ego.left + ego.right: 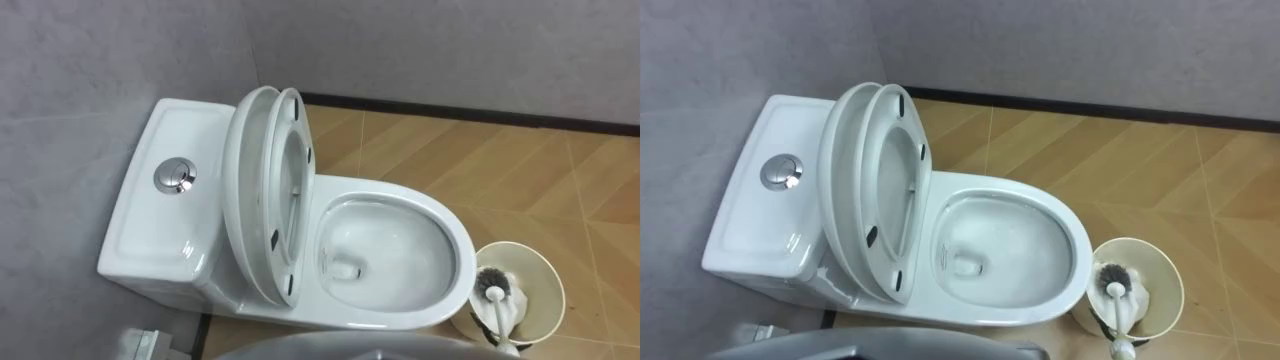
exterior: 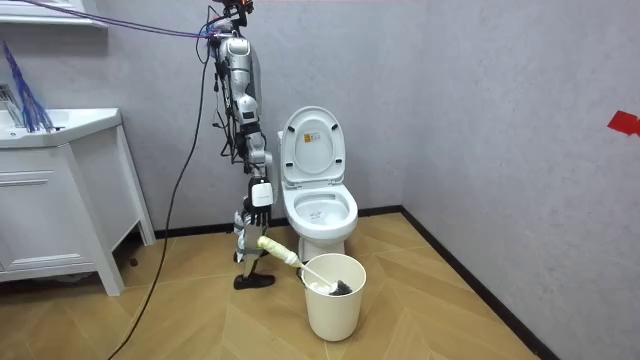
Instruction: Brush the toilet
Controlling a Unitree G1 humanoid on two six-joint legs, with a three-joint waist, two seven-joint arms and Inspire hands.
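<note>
A white toilet (image 1: 452, 232) stands against the grey wall, its seat and lid (image 1: 262, 190) raised against the tank (image 1: 150, 225). The bowl is open with water at the bottom. To the right of the bowl stands a cream bucket (image 1: 540, 285) holding the toilet brush (image 1: 494, 286), dark bristles down and handle leaning out toward me. In the room view I stand on the room view's left of the toilet (image 2: 320, 215), facing it, with the brush handle (image 2: 277, 251) pointing from the bucket (image 2: 335, 300) toward my legs. My right hand (image 2: 259, 194) hangs at my side above that handle.
A chrome flush button (image 1: 175, 177) sits on the tank top. A white sink cabinet (image 2: 50, 200) stands at the room view's left. Grey walls close the corner behind and right of the toilet. Wooden floor spreads in front of the bucket.
</note>
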